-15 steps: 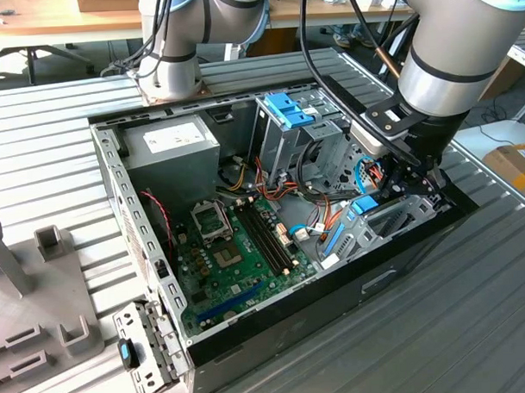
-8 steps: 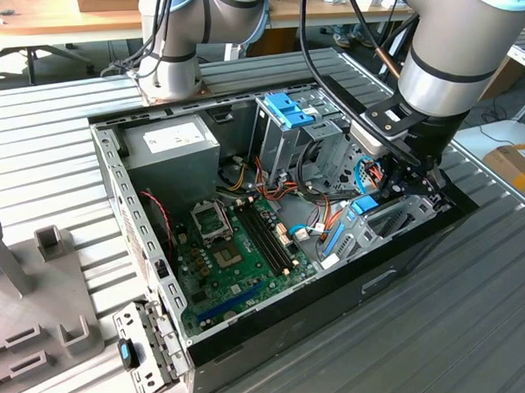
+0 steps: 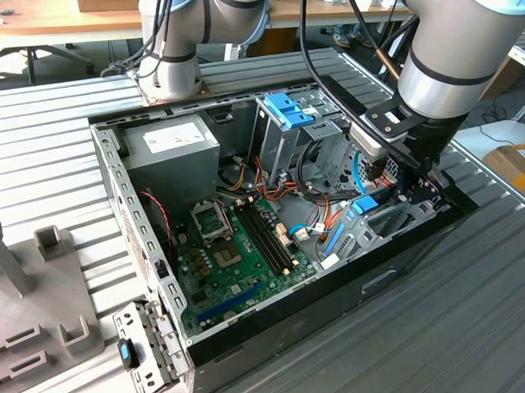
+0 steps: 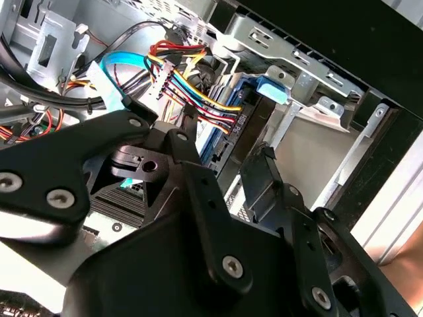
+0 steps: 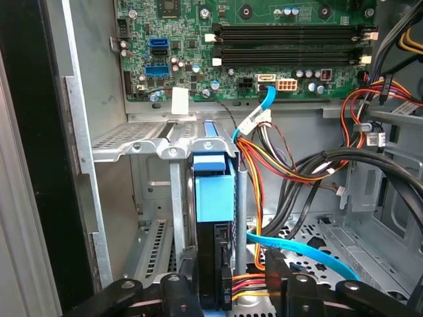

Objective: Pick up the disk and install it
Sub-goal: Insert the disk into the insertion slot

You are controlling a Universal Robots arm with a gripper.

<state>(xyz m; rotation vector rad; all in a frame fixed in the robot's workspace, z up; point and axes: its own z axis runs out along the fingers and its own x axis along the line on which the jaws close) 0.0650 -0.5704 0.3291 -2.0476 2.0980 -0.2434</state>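
The disk (image 3: 364,206) stands on edge in the metal bay at the case's corner on the exterior view's right, its blue end tab up. In both wrist views its blue tab (image 5: 215,188) (image 4: 274,89) tops a dark body between blue rails, with coloured power wires (image 5: 248,285) running to its end. My gripper (image 3: 400,187) hangs over that bay. Its black fingers (image 5: 178,290) straddle the disk, and a gap with cables shows between the disk and the other finger. The gripper (image 5: 228,290) (image 4: 221,158) is open.
The open computer case (image 3: 125,210) holds the motherboard (image 3: 238,249), a grey power supply (image 3: 170,144) and a tall grey cage with a blue latch (image 3: 285,109). Cable bundles (image 5: 317,165) cross beside the bay. A loose metal bracket (image 3: 143,352) and a grey fixture (image 3: 41,290) lie outside.
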